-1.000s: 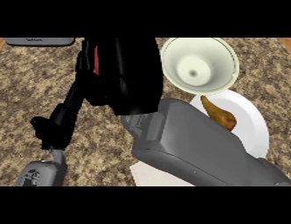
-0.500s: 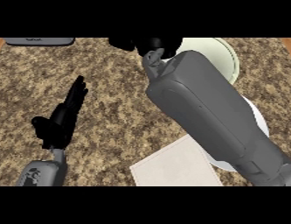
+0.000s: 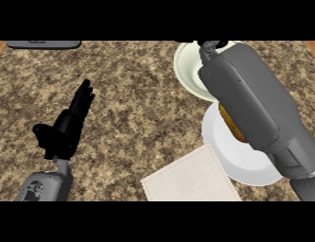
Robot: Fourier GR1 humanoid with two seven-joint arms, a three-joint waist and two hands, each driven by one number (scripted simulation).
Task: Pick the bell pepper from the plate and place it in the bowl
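Stretching over the bowl (image 3: 185, 68) at the counter's far right edge, the right hand (image 3: 212, 44) was cut off, grip untellable; a pear (image 3: 230, 126) lay on the plate (image 3: 238, 161), under that forearm; left hand (image 3: 65, 130) rested open at the left, likely keeping clear.

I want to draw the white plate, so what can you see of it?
The plate is round, plain white and smooth-looking, like glazed china. It lies flat on the speckled brown counter, at the right, beside the pale bowl. The grey right forearm crosses above it and hides its right part. An orange-brown pear lies on it, showing only as a strip beside the arm. Its lower left rim meets a pale square mat.
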